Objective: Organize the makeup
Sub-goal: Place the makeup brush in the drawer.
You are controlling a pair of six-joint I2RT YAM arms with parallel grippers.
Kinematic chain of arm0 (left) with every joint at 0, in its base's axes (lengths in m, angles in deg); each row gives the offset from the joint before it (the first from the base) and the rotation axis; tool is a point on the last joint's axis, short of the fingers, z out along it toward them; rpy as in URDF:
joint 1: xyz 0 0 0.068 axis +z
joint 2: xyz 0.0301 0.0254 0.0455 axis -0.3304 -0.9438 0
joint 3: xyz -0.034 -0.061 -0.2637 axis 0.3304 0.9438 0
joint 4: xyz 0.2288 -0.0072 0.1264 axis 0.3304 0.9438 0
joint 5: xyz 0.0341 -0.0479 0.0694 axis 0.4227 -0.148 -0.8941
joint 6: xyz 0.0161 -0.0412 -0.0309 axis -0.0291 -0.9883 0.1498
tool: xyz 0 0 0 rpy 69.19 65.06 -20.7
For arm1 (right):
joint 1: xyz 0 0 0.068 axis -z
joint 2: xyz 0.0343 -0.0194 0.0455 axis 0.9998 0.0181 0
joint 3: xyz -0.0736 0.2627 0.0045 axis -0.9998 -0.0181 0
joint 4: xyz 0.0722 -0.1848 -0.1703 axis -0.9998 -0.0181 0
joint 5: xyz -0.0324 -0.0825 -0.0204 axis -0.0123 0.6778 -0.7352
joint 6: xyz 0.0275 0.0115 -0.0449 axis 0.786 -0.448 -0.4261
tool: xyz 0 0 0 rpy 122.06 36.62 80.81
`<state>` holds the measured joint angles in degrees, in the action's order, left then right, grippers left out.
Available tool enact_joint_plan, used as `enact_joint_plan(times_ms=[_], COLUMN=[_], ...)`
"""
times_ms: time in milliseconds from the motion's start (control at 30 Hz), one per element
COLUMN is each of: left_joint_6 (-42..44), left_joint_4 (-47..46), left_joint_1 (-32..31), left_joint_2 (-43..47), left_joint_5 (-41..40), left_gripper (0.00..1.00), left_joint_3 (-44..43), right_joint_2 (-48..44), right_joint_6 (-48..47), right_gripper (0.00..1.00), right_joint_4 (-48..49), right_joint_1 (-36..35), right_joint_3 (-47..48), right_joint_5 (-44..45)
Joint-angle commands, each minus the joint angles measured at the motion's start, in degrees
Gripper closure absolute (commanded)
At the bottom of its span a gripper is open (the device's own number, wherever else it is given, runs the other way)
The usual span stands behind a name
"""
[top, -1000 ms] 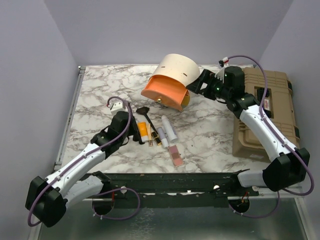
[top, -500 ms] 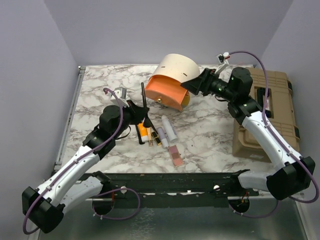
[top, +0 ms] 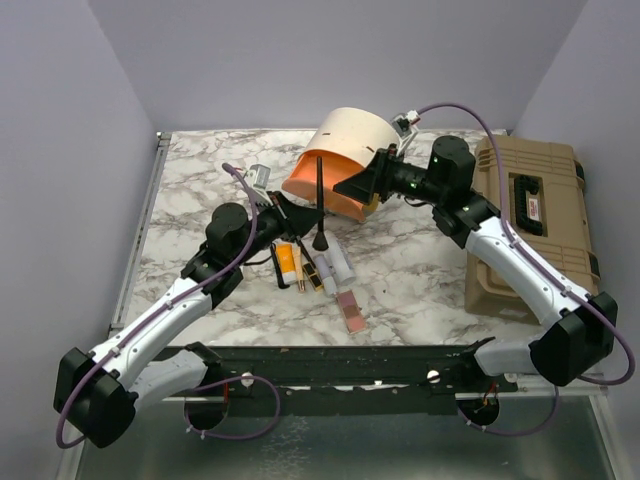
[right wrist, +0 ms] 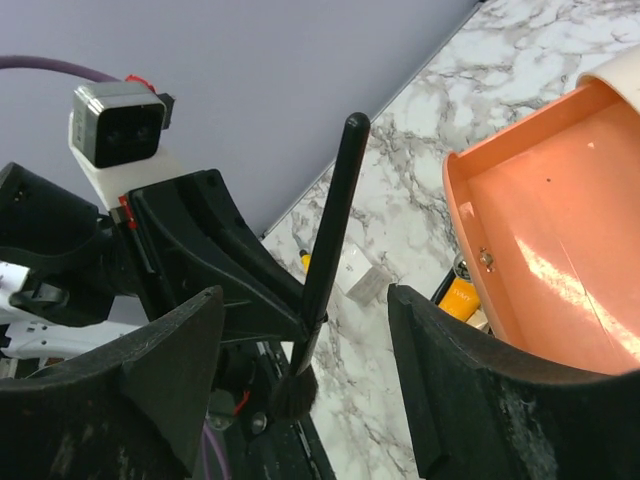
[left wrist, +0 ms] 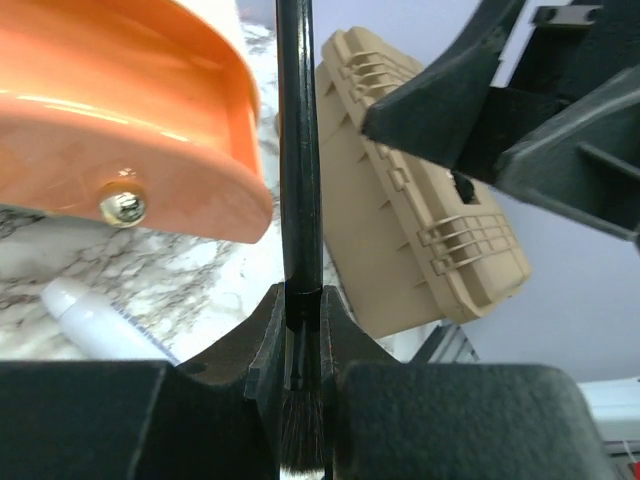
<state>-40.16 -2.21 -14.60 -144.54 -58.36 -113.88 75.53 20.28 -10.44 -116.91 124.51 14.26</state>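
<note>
Pinching a slim, glossy black makeup brush just above its dark bristles, the left gripper extends from the lower left to the frame centre. The handle crosses a smooth orange drawer. Just right, the right gripper gapes wide and empty. Below, white tubes, lipsticks and a flat pink palette lie on the veined marble table.

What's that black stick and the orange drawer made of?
The black brush looks like plastic or painted wood, smooth with a faint sheen, with soft dark hair at one end. The orange drawer seems to be shiny plastic, with bright glare streaks; its knob looks like gold metal.
</note>
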Motion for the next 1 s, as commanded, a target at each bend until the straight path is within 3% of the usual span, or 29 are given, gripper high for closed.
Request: enact_joint_plan(times_ms=[0,133,233,467,667,900,967], left_joint_6=[-2.73,-4.02,-4.75,-5.53,-6.01,-6.32,-6.36], left_joint_4=[-7.17,-8.76,-9.42,-10.82,-11.98,-12.55,-12.70], left_joint_1=[-0.40,-0.39,-0.39,-0.41,-0.39,-0.39,-0.39], left_joint_2=[0.16,0.17,0.21,0.61,0.93,1.69,1.84], left_joint_5=[4.65,4.78,4.73,4.42,4.30,4.00,3.65], left_gripper=[1.00,1.00,1.00,1.00,1.00,1.00,1.00], left_joint_3=[-0.89,-0.12,0.30,0.75,1.35,2.60,2.87], right_joint_2=[1.78,4.45,4.87,5.26,6.15,7.30,7.50], right_joint_6=[-3.14,-4.71,-3.61,-3.44,-2.55,-1.54,-1.27], right_gripper=[0.28,0.30,0.39,0.40,0.53,0.56,0.61], right_joint_4=[-1.92,-6.22,-4.68,-4.05,-2.83,-1.55,-1.22], right_joint_1=[-2.38,-3.94,-4.30,-4.90,-5.10,-5.34,-5.42], right_joint_3=[3.78,6.35,5.95,5.71,5.77,6.09,6.13], right_joint_5=[0.73,0.52,0.62,0.49,-1.89,-2.85,-3.30])
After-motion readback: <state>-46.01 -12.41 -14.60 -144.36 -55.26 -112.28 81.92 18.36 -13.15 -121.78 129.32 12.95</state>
